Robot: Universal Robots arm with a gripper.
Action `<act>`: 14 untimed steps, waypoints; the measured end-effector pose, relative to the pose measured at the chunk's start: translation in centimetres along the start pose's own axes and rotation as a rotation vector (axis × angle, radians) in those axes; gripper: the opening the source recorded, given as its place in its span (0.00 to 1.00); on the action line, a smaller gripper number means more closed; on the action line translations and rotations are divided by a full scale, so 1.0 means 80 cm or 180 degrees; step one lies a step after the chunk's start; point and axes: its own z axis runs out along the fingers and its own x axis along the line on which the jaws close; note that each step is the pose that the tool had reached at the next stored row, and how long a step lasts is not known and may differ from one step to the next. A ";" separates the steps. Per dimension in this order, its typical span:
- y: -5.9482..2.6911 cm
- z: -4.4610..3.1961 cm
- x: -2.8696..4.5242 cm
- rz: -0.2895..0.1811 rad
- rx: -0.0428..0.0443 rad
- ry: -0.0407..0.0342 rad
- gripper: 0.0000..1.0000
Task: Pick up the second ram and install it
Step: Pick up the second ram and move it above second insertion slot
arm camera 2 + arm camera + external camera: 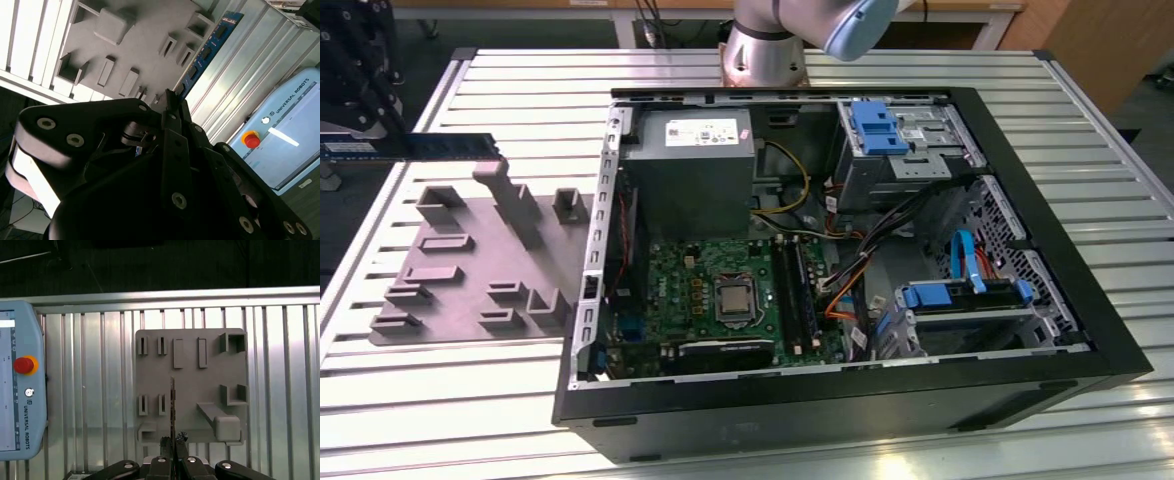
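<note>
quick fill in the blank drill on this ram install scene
1. The second ram is clamped between the gripper's ____.
2. In the first wrist view, the fixture plate behind it is coloured ____.
3. The teach pendant's round button is ____.
Missing: jaws; grey; red.

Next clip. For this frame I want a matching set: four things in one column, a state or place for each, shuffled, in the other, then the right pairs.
Things
1. memory stick
2. grey plate
3. computer case
4. control pendant

States
A. lies open, circuit board showing
B. held between the fingers
C. carries a red button
D. lies flat on the slatted table

Pairs: 1-B, 2-D, 3-A, 4-C
</note>
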 end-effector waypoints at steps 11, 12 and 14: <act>-0.022 -0.0002 -0.0010 0.0000 -0.0001 0.0000 0.14; -0.023 -0.0002 -0.0010 0.0000 -0.0001 0.0000 0.14; -0.027 -0.0002 -0.0012 0.0000 -0.0001 0.0000 0.14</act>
